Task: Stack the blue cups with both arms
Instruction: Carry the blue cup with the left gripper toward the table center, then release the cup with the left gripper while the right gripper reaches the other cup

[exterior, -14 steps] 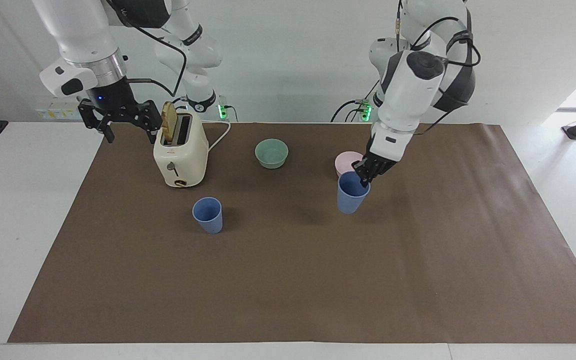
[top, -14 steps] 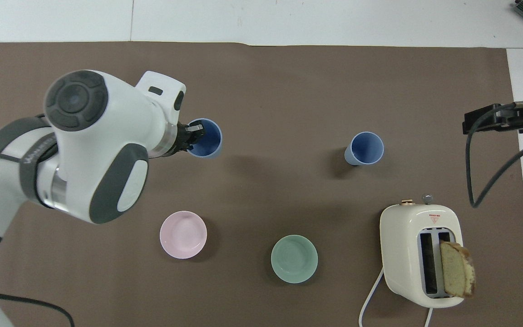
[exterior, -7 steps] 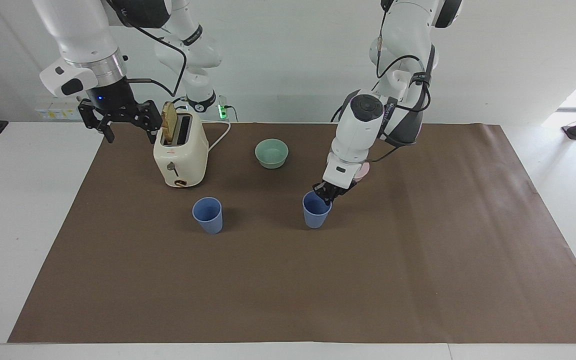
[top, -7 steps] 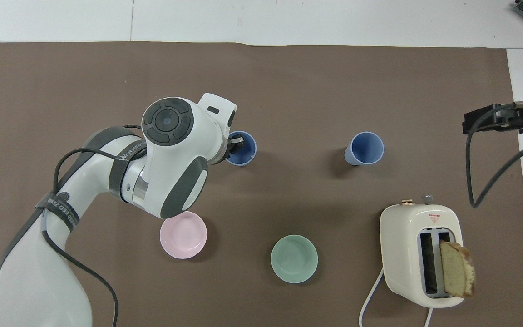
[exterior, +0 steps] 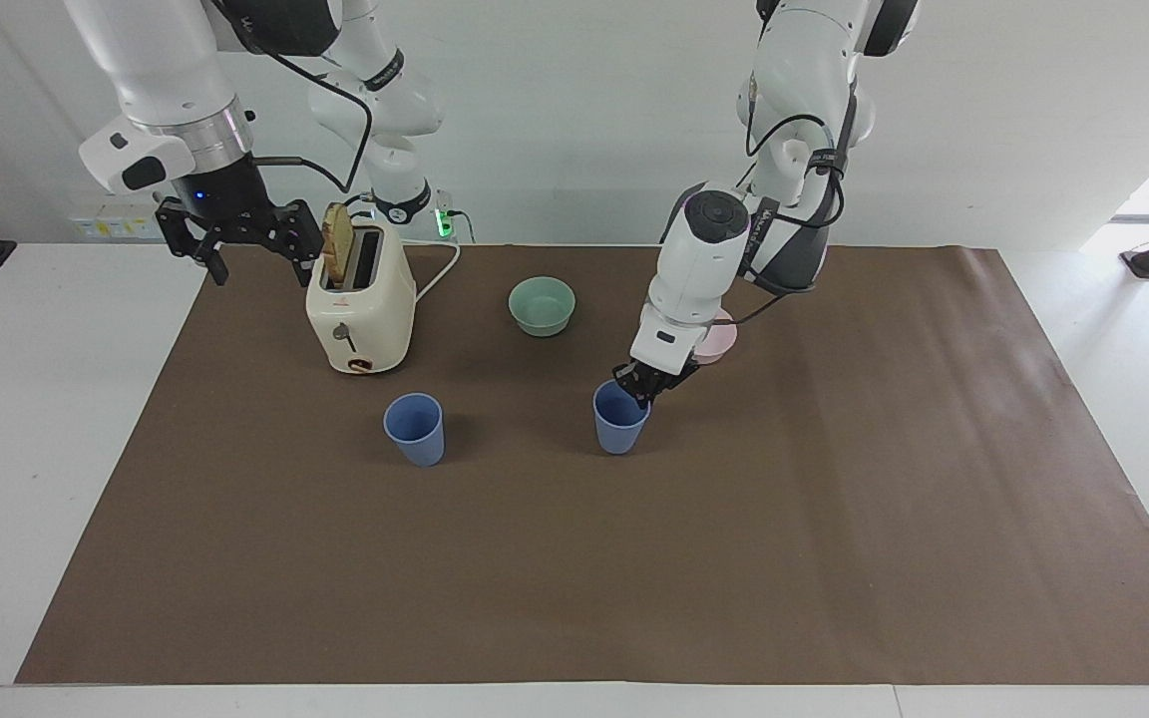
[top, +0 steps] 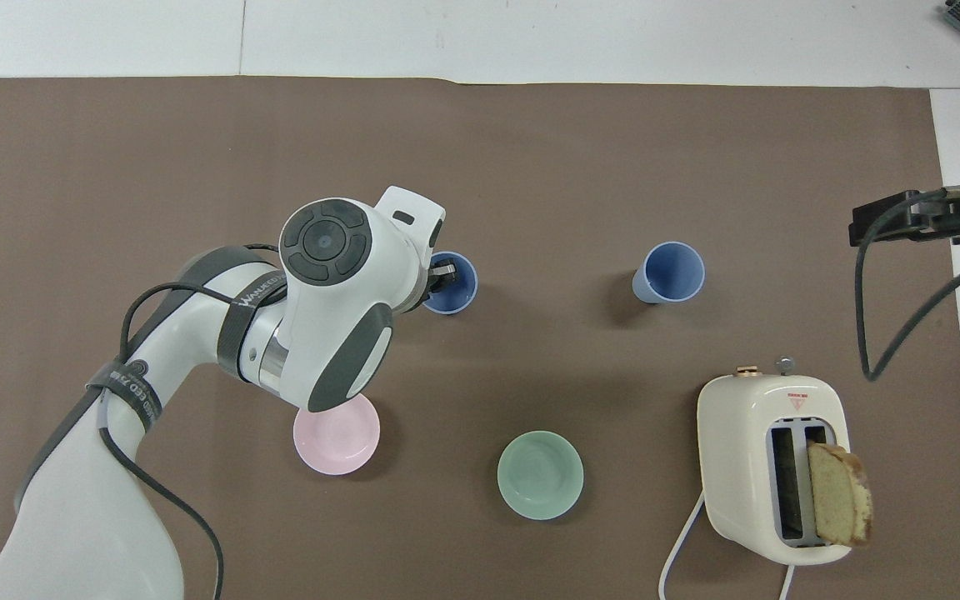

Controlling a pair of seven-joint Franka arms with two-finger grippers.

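Note:
One blue cup [exterior: 414, 429] stands upright on the brown mat, farther from the robots than the toaster; it also shows in the overhead view [top: 670, 272]. My left gripper [exterior: 639, 384] is shut on the rim of the other blue cup [exterior: 620, 421], one finger inside it. It holds the cup upright near the middle of the mat, at or just above the surface. The held cup [top: 455, 287] and left gripper [top: 440, 275] show in the overhead view too. My right gripper [exterior: 235, 239] waits open and empty in the air beside the toaster.
A cream toaster [exterior: 360, 304] with a bread slice [exterior: 337, 242] stands toward the right arm's end. A mint-green bowl [exterior: 542, 305] sits near the robots. A pink bowl [top: 337, 431] sits partly under the left arm. The brown mat [exterior: 834, 548] covers the table.
My left arm has carried its blue cup sideways toward the standing cup, first fast, then a little more, and lowered it. The right arm has not moved.

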